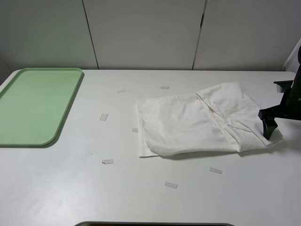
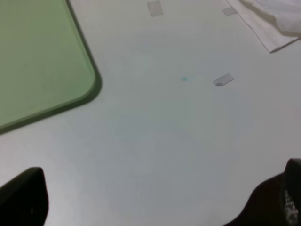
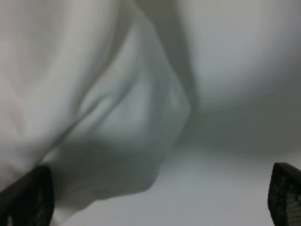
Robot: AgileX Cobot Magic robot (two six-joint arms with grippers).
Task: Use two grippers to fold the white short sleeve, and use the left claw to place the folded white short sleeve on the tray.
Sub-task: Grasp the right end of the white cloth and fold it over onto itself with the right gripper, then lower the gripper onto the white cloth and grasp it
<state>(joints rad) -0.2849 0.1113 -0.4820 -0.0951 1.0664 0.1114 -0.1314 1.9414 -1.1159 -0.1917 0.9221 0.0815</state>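
**Both pincers wide; shirt half folded, well apart from the tray**

The right pincer [image 1: 269, 126] stands at the far right end of the shirt [image 1: 188, 125], on the side away from the tray [image 1: 33, 103]. Its jaws are spread wide. In the right wrist view the two fingers [image 3: 28, 200] sit at opposite edges of the picture, with nothing clamped between them. A rumpled fold of white cloth lies just ahead of one finger and beside it. Bare tabletop [image 1: 141, 197] shows ahead of the other finger. Whether a fingertip touches the cloth I cannot tell.

The shirt lies on the tabletop, partly folded. The part nearest the right pincer is doubled over in wrinkled layers. The flatter part stretches away from that pincer toward the tray, without reaching it.

The left pincer [image 2: 153, 202] is also wide and holds nothing, and bare tabletop lies between its dark fingertips. Ahead of it to one side is a rounded corner of the tray. Ahead to the other side, farther off, is a hemmed corner of the shirt. Small tape strips [image 1: 104, 117] lie scattered on the tabletop, and one of them lies ahead of the left pincer, between tray and shirt.
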